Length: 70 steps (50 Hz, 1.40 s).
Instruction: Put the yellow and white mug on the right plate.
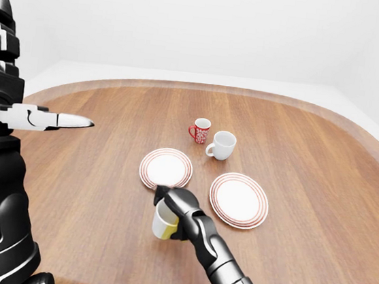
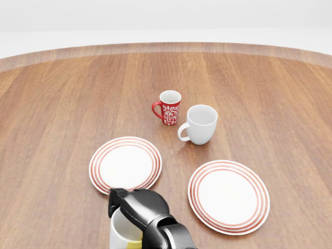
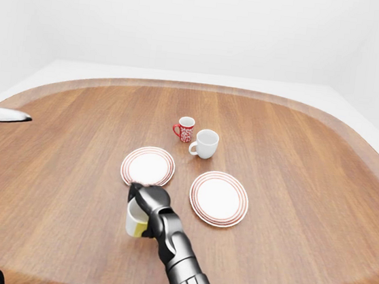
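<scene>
A large rounded wooden table with a raised rim is filling the views. Two white plates with red rings are lying on it: the left plate and, well apart to its right, the right plate. Above them in the head view, a red patterned mug and a white mug are standing upright just beside each other.
</scene>
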{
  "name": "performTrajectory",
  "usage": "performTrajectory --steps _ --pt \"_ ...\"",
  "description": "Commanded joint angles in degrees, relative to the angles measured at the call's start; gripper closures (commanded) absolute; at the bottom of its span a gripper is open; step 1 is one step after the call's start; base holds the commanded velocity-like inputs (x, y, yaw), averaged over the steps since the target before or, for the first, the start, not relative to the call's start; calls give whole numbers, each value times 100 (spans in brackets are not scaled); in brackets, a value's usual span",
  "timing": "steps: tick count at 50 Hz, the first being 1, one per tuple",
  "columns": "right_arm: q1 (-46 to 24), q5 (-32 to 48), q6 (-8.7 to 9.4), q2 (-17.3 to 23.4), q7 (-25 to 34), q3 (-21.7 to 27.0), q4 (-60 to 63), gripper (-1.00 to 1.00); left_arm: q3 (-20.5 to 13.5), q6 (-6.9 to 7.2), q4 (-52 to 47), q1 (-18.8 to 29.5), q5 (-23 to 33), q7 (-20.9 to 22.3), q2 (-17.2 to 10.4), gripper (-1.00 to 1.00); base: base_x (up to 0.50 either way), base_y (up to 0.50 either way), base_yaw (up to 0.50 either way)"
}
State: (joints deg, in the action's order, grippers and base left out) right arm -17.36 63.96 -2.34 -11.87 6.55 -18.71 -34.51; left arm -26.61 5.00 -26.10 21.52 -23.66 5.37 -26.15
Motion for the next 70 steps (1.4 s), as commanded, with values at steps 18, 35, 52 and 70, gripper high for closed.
performTrajectory --steps 18,35,52,70 --pt "-9 277 501 837 2307 575 2122 100 55 0 9 -40 96 50 66 -100 0 0 0" --pt "-483 3 547 1338 2552 1154 2232 100 110 0 -68 -108 185 102 162 -100 0 0 0" --pt "-1105 -410 304 2010 1824 1659 1109 100 167 0 -271 -184 303 192 307 -100 0 0 0" --pt "-1796 -858 -70 2608 984 1910 -437 100 175 0 -371 -208 297 194 343 -100 0 0 0"
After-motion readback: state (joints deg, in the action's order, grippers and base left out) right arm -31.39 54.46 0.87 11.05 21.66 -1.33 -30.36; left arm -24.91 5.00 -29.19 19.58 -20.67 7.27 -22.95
